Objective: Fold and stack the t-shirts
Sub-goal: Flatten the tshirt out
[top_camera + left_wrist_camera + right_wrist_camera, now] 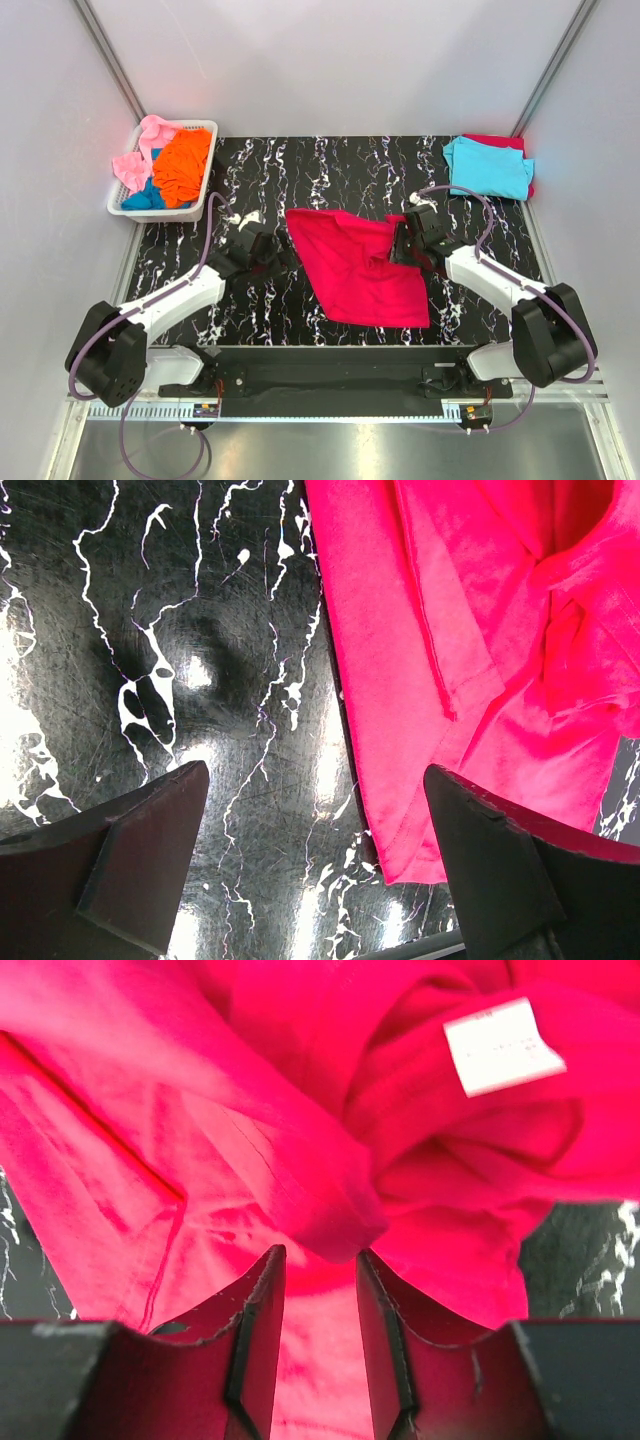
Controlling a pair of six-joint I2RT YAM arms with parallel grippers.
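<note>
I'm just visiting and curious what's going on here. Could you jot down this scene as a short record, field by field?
Middle of table: red shirt, spread out, rumpled at one side
Left claw: open, above the red shirt's edge
Right claw: nearly closed at a bunched fold of the red shirt; grip unclear
Basket: far left, holding orange shirt, pink shirt, blue shirt
Far right corner: cyan shirt, folded
</note>
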